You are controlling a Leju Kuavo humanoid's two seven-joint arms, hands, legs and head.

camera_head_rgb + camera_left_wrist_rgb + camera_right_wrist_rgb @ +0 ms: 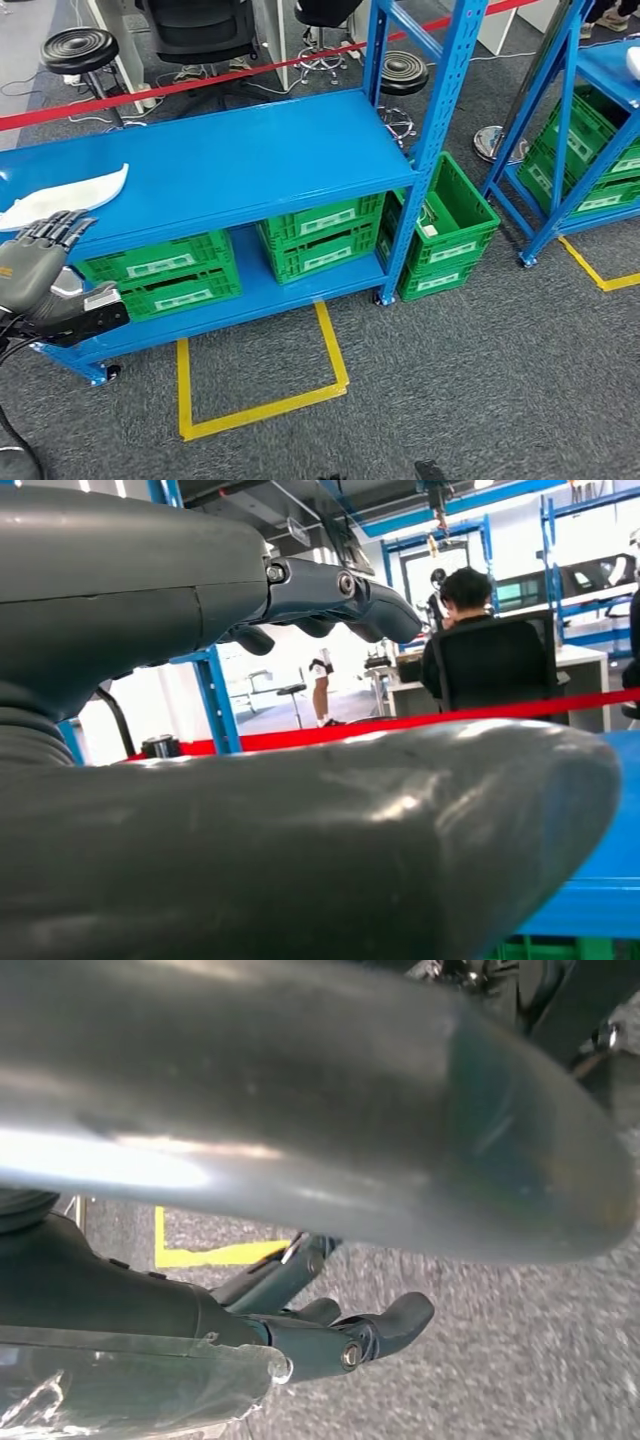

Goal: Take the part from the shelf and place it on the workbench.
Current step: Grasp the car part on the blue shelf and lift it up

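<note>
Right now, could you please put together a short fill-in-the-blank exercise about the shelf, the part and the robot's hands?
1. The white part lies on the ____ level of the blue shelf.
2. The crates on the shelf's lower level are ____ in colour.
3. The left hand holds ____.
4. The floor tape before the shelf is ____.

Missing words: top; green; nothing; yellow
</note>
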